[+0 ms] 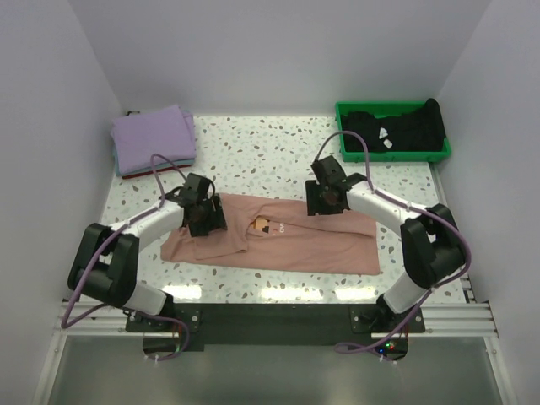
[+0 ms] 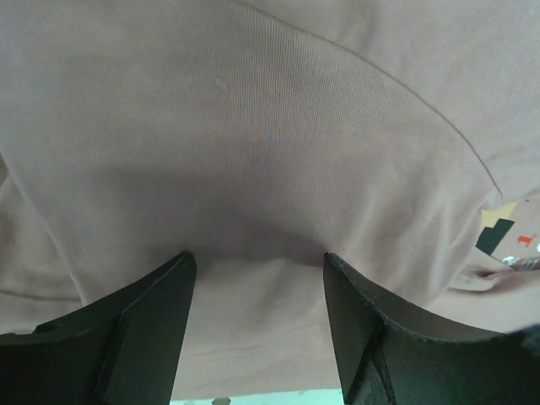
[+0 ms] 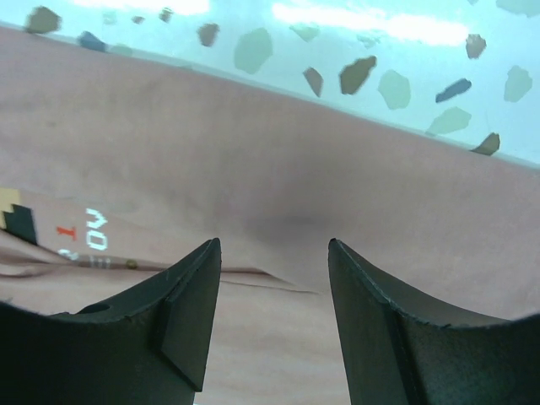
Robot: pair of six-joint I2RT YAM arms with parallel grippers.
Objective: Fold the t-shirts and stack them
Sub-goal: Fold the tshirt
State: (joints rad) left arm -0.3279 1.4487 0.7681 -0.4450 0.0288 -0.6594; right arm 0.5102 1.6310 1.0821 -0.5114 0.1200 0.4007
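Note:
A salmon-pink t-shirt lies across the middle of the table, partly folded, its small brown-orange print facing up. My left gripper is open just above the shirt's left part; in the left wrist view its fingers stand apart over pink cloth. Over the shirt's upper edge, my right gripper is open with nothing between its fingers, pink cloth below. A folded lavender t-shirt sits at the back left. A black t-shirt lies in the green tray.
The green tray stands at the back right corner. Under the lavender shirt a reddish edge of another folded cloth shows. White walls enclose the speckled table on three sides.

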